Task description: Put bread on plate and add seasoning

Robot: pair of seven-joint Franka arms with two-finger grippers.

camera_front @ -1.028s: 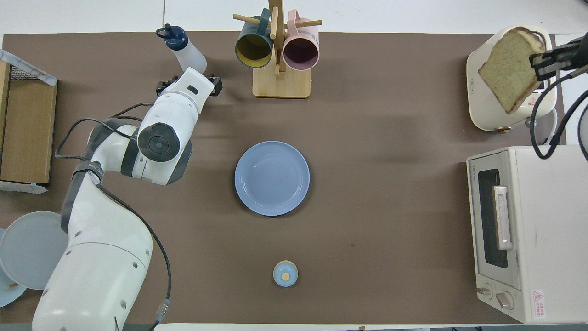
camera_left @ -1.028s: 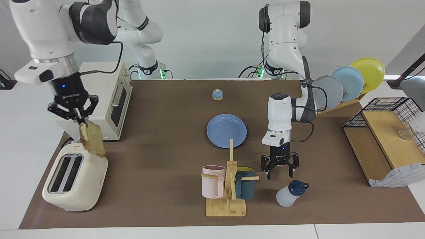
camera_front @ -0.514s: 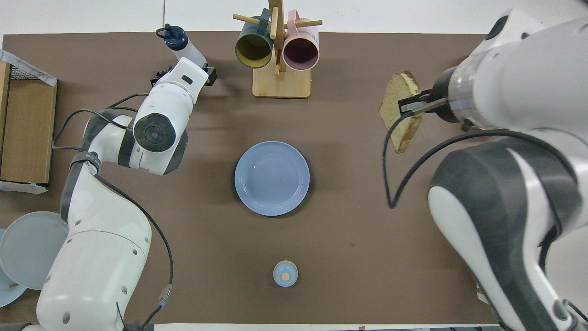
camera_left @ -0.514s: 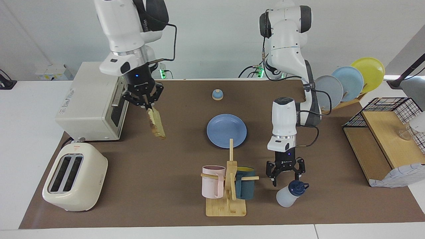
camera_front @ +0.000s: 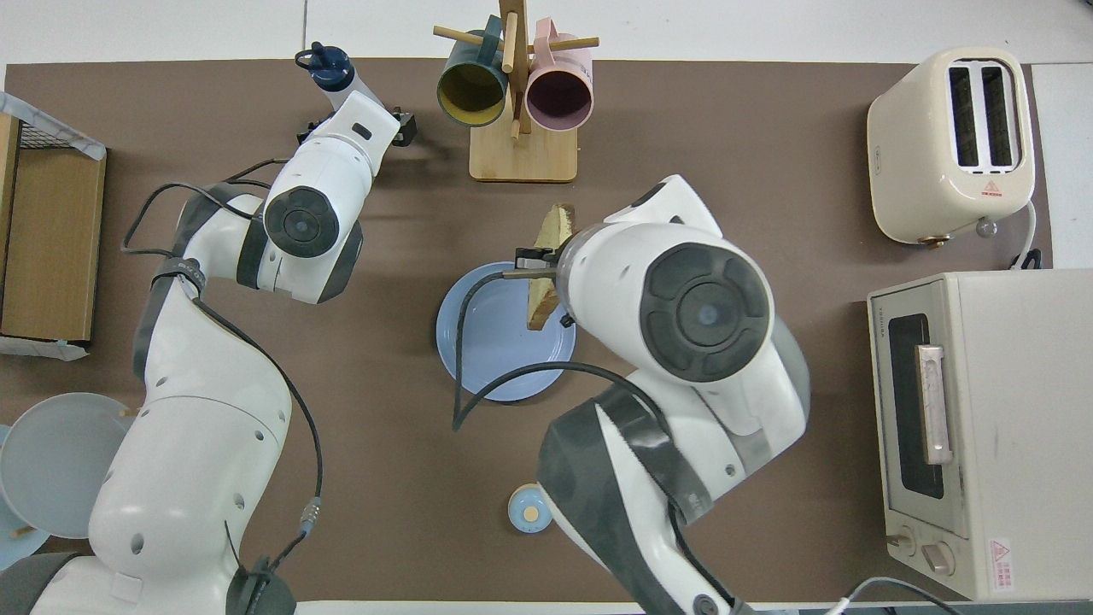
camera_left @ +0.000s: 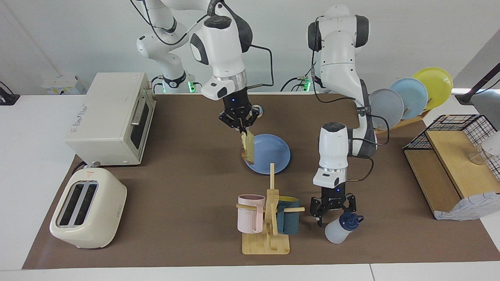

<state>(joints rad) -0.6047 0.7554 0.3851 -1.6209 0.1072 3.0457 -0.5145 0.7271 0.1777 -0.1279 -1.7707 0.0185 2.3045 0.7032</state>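
Near the centre of the facing view, the right gripper point(camera_left: 239, 125) is clamped on the top edge of the bread point(camera_left: 247, 147), fingertips pinching the crust. The slice hangs edge-down, its lower corner over the rim of the plate point(camera_left: 275, 155) on the side toward the right arm's end of the table. Whether that corner touches the rim I cannot tell. In the overhead view the bread point(camera_front: 553, 232) shows at mid-frame, half hidden by the right arm, over the plate point(camera_front: 491, 346).

The toast looks light, dry and fairly stiff, yet crumbly. A pinch at the crust suits it, since the crust is the firmest part, and a hard squeeze would likely crush it. Held by one edge it may swing, so it probably needs to tip flat and be let go low over the plate.

Low in the facing view, the left gripper point(camera_left: 332, 210) hangs with its fingers spread apart, just beside the dark cap of the seasoning point(camera_left: 340, 229). The bottle stands tilted next to the mug rack point(camera_left: 269, 218), and nothing is held. It looks light, smooth and a little squeezable, so its body below the cap seems the better place to hold. A firm grip there could press contents out.
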